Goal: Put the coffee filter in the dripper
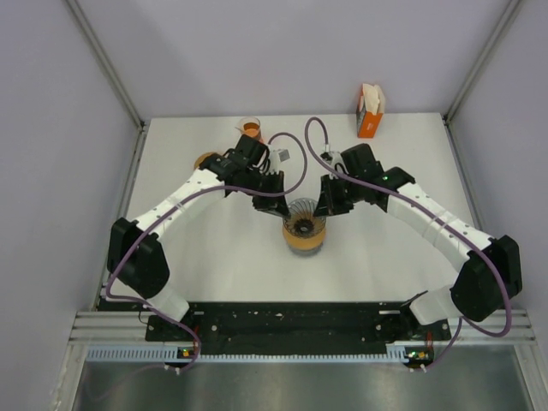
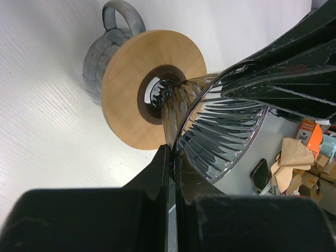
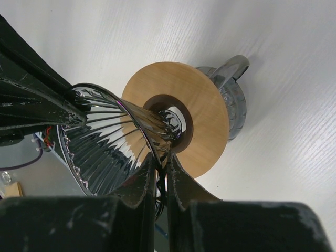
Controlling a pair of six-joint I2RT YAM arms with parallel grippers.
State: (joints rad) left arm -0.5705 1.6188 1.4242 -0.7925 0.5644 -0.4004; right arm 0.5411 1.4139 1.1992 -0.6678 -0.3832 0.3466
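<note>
The dripper (image 1: 304, 224) is a ribbed clear glass cone with a round wooden collar (image 2: 131, 89). It stands on a grey mug (image 2: 100, 58) at the table's middle. My left gripper (image 2: 172, 152) is shut on the cone's glass wall from the left (image 1: 267, 204). From the right, my right gripper (image 3: 161, 157) is shut on the opposite wall (image 1: 330, 205). The cone (image 3: 105, 142) holds no paper. Coffee filters (image 1: 372, 96) stick out of an orange box (image 1: 368, 124) at the back right, apart from both grippers.
A small orange cup (image 1: 249, 128) stands at the back, left of centre. A round wooden thing (image 1: 204, 161) lies beside the left arm, partly hidden. Grey walls and metal posts fence the table on three sides. Cables loop over both forearms.
</note>
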